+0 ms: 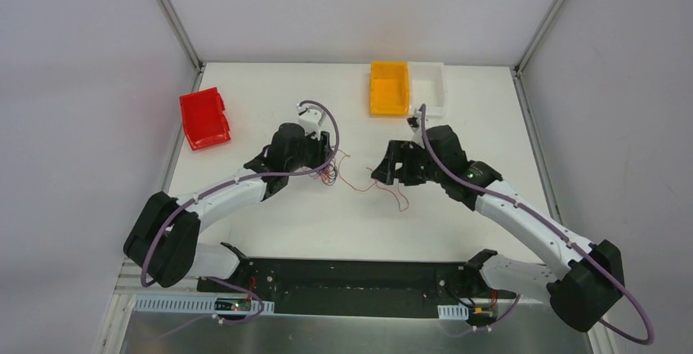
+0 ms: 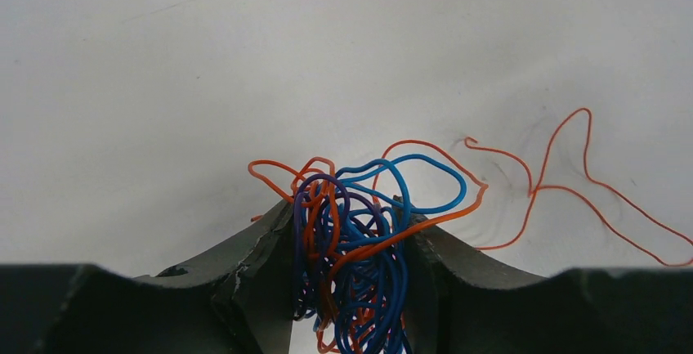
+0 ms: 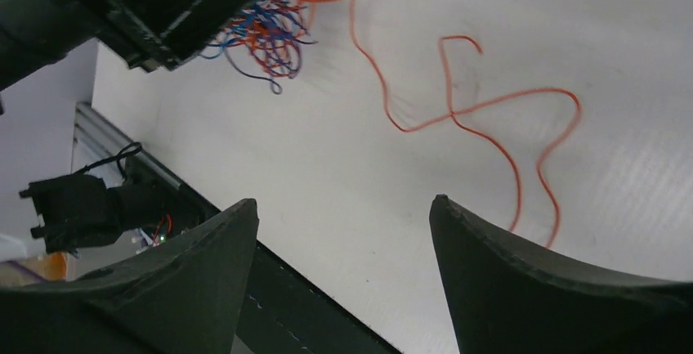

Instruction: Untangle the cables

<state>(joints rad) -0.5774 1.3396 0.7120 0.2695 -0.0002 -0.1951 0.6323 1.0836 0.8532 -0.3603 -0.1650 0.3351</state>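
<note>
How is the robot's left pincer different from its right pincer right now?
The left black pincer is squeezed onto a tangled bunch of thin blue, orange and purple wires. The right black pincer holds nothing. The left one's gap is narrow and stuffed with wires, while the right one's gap is wide and bare. Both are dark and point down at the white table.

L gripper (image 1: 330, 168) and R gripper (image 1: 378, 176) face each other over mid table (image 1: 327, 231), near but apart. The bunch of cables (image 2: 351, 264) sits btwn L's fingers, spilling fwd past the tips. One loose strand (image 3: 454, 114) trails out of it, ahead and right of L, flat on the table just ahead of R's fingertips. Well off L's outer side, toward the far edge: a bin (image 1: 204, 118). Past R, at the far edge: a second bin (image 1: 389, 88) w/ a tray (image 1: 431, 84) touching its right side.
</note>
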